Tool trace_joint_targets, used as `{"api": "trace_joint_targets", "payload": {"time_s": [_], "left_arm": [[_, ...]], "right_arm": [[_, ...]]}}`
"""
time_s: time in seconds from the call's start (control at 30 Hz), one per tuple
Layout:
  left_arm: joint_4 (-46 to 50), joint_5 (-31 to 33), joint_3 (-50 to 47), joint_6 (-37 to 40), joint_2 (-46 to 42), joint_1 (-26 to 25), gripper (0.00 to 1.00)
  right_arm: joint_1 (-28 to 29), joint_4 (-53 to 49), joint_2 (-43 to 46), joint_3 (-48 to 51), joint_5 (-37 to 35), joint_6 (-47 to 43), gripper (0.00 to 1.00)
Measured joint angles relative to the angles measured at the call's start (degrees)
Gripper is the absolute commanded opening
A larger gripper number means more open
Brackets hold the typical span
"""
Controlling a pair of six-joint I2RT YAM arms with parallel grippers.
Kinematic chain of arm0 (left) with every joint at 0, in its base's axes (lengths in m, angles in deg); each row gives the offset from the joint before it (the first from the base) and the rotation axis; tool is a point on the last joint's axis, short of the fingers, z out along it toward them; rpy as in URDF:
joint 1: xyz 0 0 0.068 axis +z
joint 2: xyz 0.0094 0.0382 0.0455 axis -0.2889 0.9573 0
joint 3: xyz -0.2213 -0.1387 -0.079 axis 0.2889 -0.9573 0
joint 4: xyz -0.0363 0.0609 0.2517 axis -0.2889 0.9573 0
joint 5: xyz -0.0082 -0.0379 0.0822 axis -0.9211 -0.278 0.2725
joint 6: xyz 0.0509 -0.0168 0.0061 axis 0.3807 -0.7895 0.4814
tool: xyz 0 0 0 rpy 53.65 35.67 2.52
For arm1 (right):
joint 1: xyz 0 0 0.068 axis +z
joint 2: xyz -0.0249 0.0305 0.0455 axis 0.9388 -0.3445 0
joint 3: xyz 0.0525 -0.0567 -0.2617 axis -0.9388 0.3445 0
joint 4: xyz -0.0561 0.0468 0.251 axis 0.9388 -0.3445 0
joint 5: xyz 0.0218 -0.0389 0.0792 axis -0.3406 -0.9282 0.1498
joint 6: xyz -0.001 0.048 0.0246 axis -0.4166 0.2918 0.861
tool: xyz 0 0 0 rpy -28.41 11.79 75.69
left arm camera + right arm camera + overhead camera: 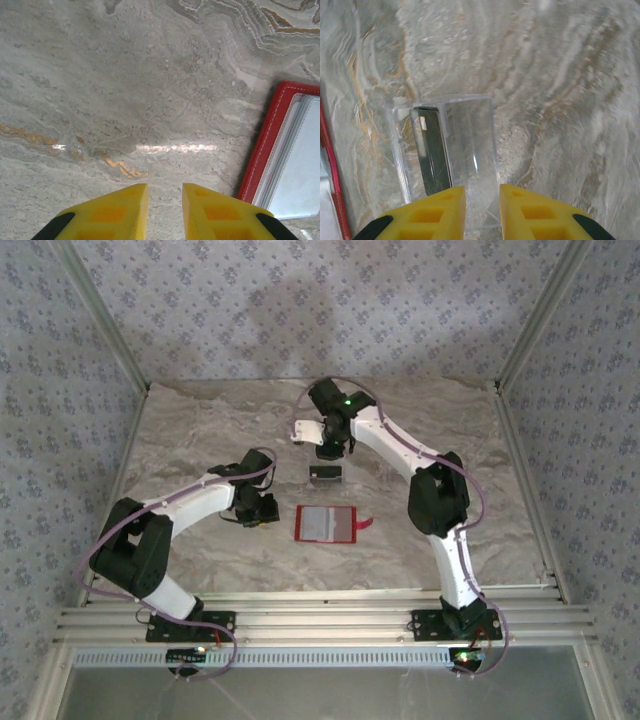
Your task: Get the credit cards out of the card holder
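Near the middle of the surface (200,440) the open red wallet (325,524) lies flat, its tab pointing right. Just beyond it sits a clear box (326,474) with 1 dark card (431,150) in its left compartment, under the right claw (482,192). That claw's fingers stand slightly apart over the box's far edge. The left claw (165,192), also slightly apart and gripping nothing, hovers just left of the wallet.

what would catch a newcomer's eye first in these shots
The red card holder lies open and flat in the middle of the marble table, pale pockets up. Just beyond it a clear plastic box, with a dark credit card showing through its wall, sits under the right gripper, while the left gripper hangs beside the holder's left edge.
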Motion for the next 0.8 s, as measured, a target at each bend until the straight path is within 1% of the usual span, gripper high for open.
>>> {"api": "trace_joint_targets", "payload": {"time_s": [0.1,0.33,0.43,0.57,0.7,0.8], "left_arm": [[-0.37,-0.13,0.00,0.00,0.00,0.00,0.25],[-1.31,-1.16,0.13,0.22,0.98,0.00,0.25],[-1.29,-1.27,0.68,0.50,1.77,0.00,0.25],[-1.29,-1.27,2.34,1.11,2.34,0.02,0.25],[-1.29,-1.27,3.69,1.73,2.93,0.39,0.25],[-1.14,-1.27,4.28,2.16,3.04,0.81,0.25]], "right_arm": [[0.00,3.41,3.63,4.96,0.00,6.64,0.28],[-0.17,11.43,13.79,20.20,-0.31,30.27,0.28],[-1.03,12.83,17.86,24.94,2.78,41.66,0.27],[-3.26,14.01,21.53,29.64,8.79,55.84,0.27],[-4.92,16.11,24.13,35.43,13.00,67.84,0.30],[-4.72,18.91,26.45,40.74,15.02,76.50,0.31]]}}
